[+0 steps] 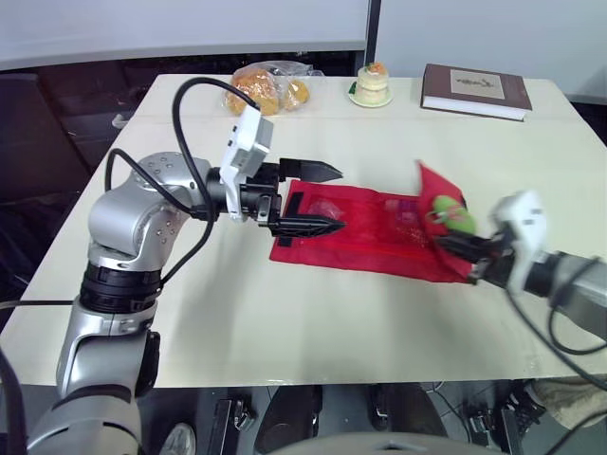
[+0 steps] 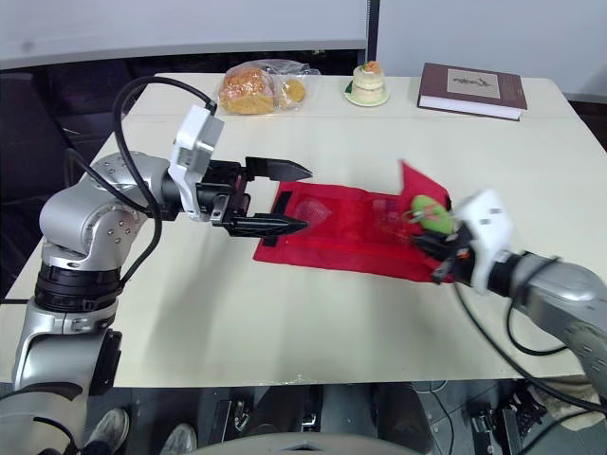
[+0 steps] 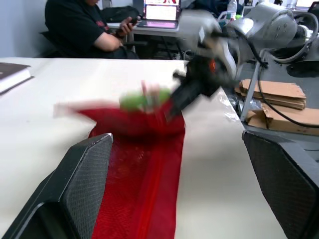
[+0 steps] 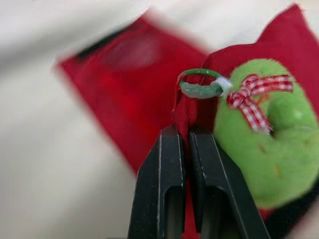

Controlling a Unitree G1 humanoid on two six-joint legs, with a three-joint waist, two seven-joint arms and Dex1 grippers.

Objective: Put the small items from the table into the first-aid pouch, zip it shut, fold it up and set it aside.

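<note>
The red first-aid pouch (image 1: 360,232) lies flat and unfolded on the cream table (image 1: 285,322). A green plush charm (image 1: 453,213) with a red checked bow hangs at its right end, where the fabric is lifted. My right gripper (image 4: 184,132) is shut on the red fabric edge (image 4: 183,112) of the pouch, just below a green ring (image 4: 199,85) beside the charm. My left gripper (image 1: 340,199) hovers open over the pouch's left end, one finger on each side of it. The left wrist view looks along the pouch (image 3: 144,174) toward the right gripper (image 3: 177,107).
At the table's far edge sit a bag of bread rolls (image 1: 270,87), a small cake (image 1: 372,85) and a brown book (image 1: 476,90). Beyond the table a person (image 3: 84,30) sits at a desk, and cardboard (image 3: 271,94) lies on the floor.
</note>
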